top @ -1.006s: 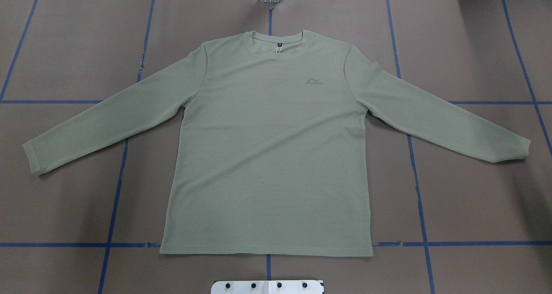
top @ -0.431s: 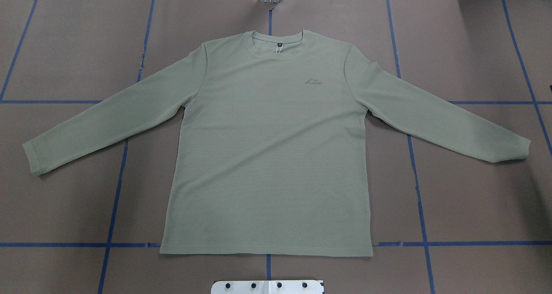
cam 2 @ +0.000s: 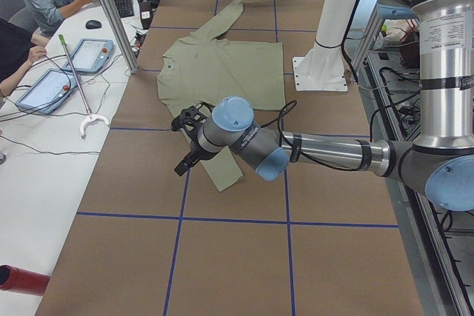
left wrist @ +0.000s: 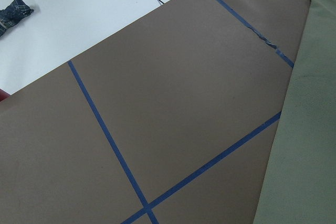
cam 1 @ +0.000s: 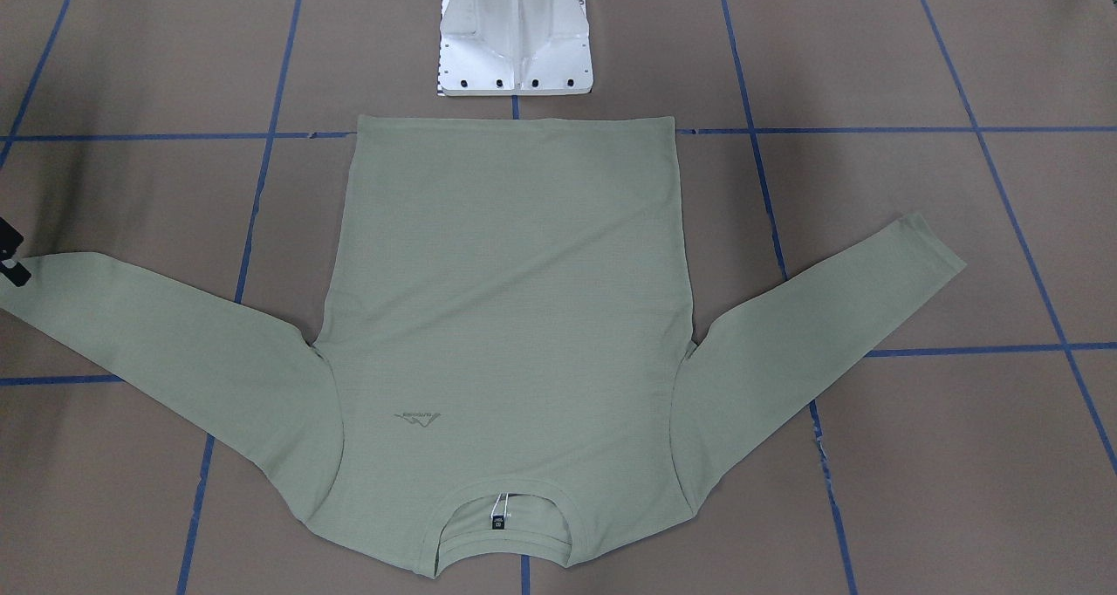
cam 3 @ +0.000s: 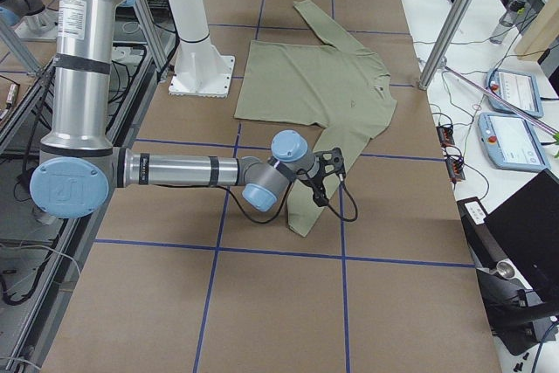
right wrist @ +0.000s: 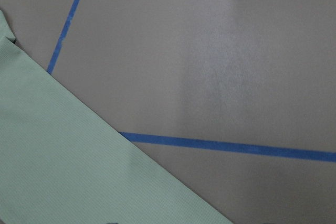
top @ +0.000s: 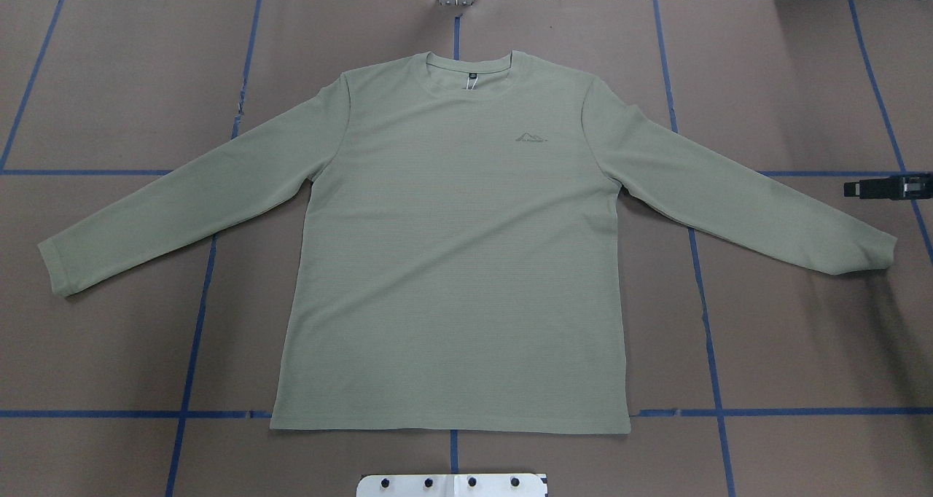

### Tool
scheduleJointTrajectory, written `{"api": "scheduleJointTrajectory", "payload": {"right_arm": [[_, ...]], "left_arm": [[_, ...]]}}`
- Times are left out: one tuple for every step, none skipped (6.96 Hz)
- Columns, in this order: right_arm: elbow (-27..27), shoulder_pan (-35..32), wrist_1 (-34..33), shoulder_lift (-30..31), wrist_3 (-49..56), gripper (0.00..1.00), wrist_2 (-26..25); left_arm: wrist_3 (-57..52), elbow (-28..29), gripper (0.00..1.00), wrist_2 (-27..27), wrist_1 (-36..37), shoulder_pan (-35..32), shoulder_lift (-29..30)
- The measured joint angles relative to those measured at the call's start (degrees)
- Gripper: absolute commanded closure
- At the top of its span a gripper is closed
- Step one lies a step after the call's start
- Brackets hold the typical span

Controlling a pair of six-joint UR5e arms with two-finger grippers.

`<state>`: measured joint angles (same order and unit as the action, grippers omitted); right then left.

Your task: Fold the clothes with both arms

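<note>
On the shirt (top: 452,264), black neck label (top: 472,79) and mountain chest logo (top: 531,138) illegible; brown table (top: 802,337), blue tape grid (top: 714,388); left gripper (cam 2: 181,146), right gripper (top: 856,188): spread or closed, cannot tell

Right gripper (top: 859,188): is coming into the overhead view from its right edge, above the table near the cuff of the shirt (top: 452,249) sleeve on that side.

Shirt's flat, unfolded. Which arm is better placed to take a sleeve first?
Right, probably. The right gripper sits near a sleeve cuff of the shirt in the overhead view. The left gripper shows only in the left side view, and its wrist camera catches cloth only at the edge.
</note>
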<state>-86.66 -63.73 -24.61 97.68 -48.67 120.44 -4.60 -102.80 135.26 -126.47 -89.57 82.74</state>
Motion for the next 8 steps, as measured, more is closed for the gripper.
{"api": "scheduleJointTrajectory", "payload": {"right_arm": [[3.6, 1.4, 5.1, 0.8, -2.8, 0.24, -1.1], [5.6, 1.9, 7.2, 1.7, -3.8, 0.24, -1.6], [7.1, 2.0, 7.9, 2.3, -3.9, 0.24, -1.7], [8.4, 2.1, 8.1, 2.5, -3.8, 0.24, -1.9], [9.5, 2.1, 8.2, 2.5, -3.6, 0.25, -2.3], [10.1, 2.2, 8.2, 2.3, -3.5, 0.26, -2.9], [10.5, 2.3, 8.1, 2.0, -3.4, 0.32, -3.2], [10.7, 2.5, 8.0, 1.8, -3.2, 0.39, -3.5]], "left_arm": [[0.0, 0.0, 0.0, 0.0, -0.2, 0.0, 0.0], [0.0, 0.0, 0.0, 0.0, -0.2, 0.0, 0.0], [0.0, 0.0, 0.0, 0.0, -0.3, 0.0, 0.0], [0.0, 0.0, 0.0, 0.0, -0.4, 0.0, 0.0], [0.0, 0.1, 0.0, 0.0, -0.7, 0.0, 0.0], [0.0, 0.3, 0.0, 0.0, -0.9, 0.0, 0.0], [0.0, 0.4, 0.0, 0.0, -1.1, 0.0, 0.1], [0.0, 0.5, 0.0, 0.0, -1.1, 0.0, 0.1]]}}
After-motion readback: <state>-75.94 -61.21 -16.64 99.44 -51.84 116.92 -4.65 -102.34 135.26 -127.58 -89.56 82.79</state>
